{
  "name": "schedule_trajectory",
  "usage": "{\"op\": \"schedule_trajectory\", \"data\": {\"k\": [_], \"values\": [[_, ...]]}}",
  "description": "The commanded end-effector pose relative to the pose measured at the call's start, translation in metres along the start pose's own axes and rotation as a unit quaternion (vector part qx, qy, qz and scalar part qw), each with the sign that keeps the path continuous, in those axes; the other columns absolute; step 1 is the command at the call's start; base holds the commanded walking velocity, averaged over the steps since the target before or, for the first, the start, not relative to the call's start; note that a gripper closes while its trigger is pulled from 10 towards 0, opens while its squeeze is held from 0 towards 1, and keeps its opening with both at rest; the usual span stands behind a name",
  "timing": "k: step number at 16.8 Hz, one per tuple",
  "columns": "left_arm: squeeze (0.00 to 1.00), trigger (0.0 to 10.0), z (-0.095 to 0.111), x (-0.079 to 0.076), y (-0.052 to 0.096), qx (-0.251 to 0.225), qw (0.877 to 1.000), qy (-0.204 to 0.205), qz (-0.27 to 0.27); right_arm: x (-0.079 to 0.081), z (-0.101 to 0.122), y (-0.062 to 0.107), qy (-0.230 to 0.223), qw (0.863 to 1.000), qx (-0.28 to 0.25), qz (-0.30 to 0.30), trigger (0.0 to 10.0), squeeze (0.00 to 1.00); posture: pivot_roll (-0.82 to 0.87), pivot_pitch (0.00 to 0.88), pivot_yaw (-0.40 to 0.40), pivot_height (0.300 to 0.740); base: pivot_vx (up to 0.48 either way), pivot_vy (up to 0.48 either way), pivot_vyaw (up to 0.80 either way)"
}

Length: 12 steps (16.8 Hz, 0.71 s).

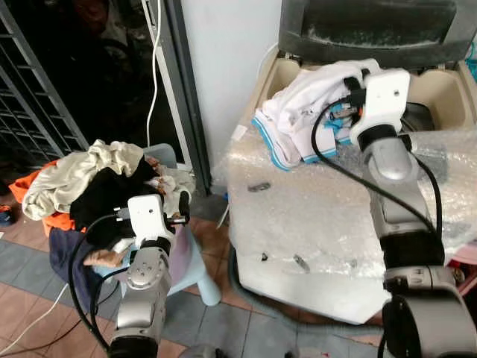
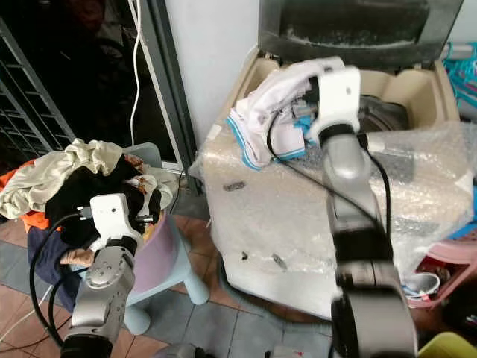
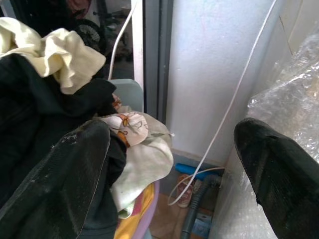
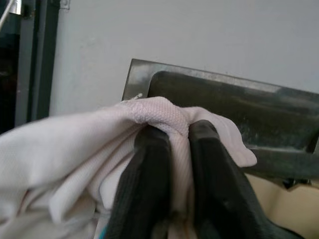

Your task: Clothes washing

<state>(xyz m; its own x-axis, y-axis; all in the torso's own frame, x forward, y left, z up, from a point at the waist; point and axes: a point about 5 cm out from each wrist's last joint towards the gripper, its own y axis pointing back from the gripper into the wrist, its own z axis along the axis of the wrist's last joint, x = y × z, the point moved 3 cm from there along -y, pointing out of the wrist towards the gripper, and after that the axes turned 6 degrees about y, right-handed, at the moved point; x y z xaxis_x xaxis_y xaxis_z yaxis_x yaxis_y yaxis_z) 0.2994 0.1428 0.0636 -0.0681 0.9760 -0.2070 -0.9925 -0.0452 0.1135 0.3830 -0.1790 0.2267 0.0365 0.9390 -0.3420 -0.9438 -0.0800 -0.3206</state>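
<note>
Right gripper (image 4: pixel 172 149): two black fingers (image 4: pixel 144 184) clenched tight on a fold of white mesh-knit garment with blue-striped trim (image 1: pixel 298 112), cloth bunched over and between the tips. Right silver arm (image 1: pixel 391 179) reaches up from 5 o'clock of the head view to 1 o'clock, wrist over the front rim of the beige top-loading washing machine (image 1: pixel 447 93), whose dark lid (image 1: pixel 373 30) stands raised behind. The garment drapes from the gripper toward 8 o'clock, its long axis running from the tub edge down-left, striped hem lying on the clear bubble wrap sheet (image 1: pixel 313 216) that covers the machine's front top.

Left gripper (image 3: pixel 174 164): fingers spread wide, released, holding nothing. One finger (image 3: pixel 60 179) touches or lies just against the black cloth (image 3: pixel 35 114); can't tell which. The other finger is apart, near the bubble wrap. Left silver arm (image 1: pixel 145 283) rises from 7 o'clock, wrist at the edge of the heap of mixed laundry, cream, black and orange (image 1: pixel 82 186), piled on a pale blue plastic child's chair (image 1: pixel 190 261) at 9 o'clock. A white cable (image 1: pixel 154 67) hangs down the dark door frame at 11 o'clock.
</note>
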Motion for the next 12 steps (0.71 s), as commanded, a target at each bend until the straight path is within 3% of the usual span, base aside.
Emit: {"op": "schedule_trajectory", "data": {"k": [1,2,3,5,8,9,10,12], "values": [[0.00,10.0,0.001,-0.003,-0.001,-0.003,1.000,0.000,-0.004,0.014,0.018,0.003,-0.014,0.998,-0.040,0.034,10.0,1.00,-0.10,0.000,0.088,0.740,0.000,0.000,0.00],[0.00,10.0,0.001,-0.003,-0.001,-0.003,1.000,0.000,-0.004,0.018,0.020,0.006,-0.016,0.998,-0.045,0.045,10.0,1.00,-0.10,0.000,0.088,0.740,0.000,0.000,0.00],[0.00,10.0,0.000,-0.002,0.000,-0.001,1.000,-0.002,-0.004,0.054,0.020,0.023,-0.057,0.986,-0.044,0.150,10.0,1.00,-0.10,0.000,0.092,0.740,0.000,0.000,0.00],[0.00,10.0,0.000,-0.001,0.000,0.000,1.000,-0.005,-0.003,0.087,0.014,0.043,-0.096,0.961,-0.021,0.258,10.0,1.00,-0.09,0.000,0.096,0.740,0.000,0.000,0.00],[0.00,10.0,0.007,0.000,-0.005,-0.009,1.000,-0.009,-0.003,0.111,0.008,0.061,-0.134,0.931,0.008,0.340,10.0,1.00,-0.07,0.000,0.090,0.740,0.000,0.000,0.00],[0.00,10.0,0.009,0.001,-0.007,-0.012,1.000,-0.010,-0.001,0.115,0.004,0.062,-0.132,0.928,0.017,0.348,10.0,1.00,-0.05,0.000,0.085,0.740,0.000,0.000,0.00],[0.00,10.0,0.013,0.007,-0.006,-0.018,1.000,-0.010,0.011,0.112,-0.018,0.052,-0.097,0.945,0.064,0.304,10.0,1.00,-0.04,0.000,0.087,0.740,0.000,0.000,0.00],[0.00,10.0,0.015,0.011,-0.005,-0.019,1.000,-0.010,0.017,0.102,-0.030,0.043,-0.093,0.956,0.100,0.260,10.0,1.00,-0.03,0.000,0.091,0.740,0.000,0.000,0.00]]}}
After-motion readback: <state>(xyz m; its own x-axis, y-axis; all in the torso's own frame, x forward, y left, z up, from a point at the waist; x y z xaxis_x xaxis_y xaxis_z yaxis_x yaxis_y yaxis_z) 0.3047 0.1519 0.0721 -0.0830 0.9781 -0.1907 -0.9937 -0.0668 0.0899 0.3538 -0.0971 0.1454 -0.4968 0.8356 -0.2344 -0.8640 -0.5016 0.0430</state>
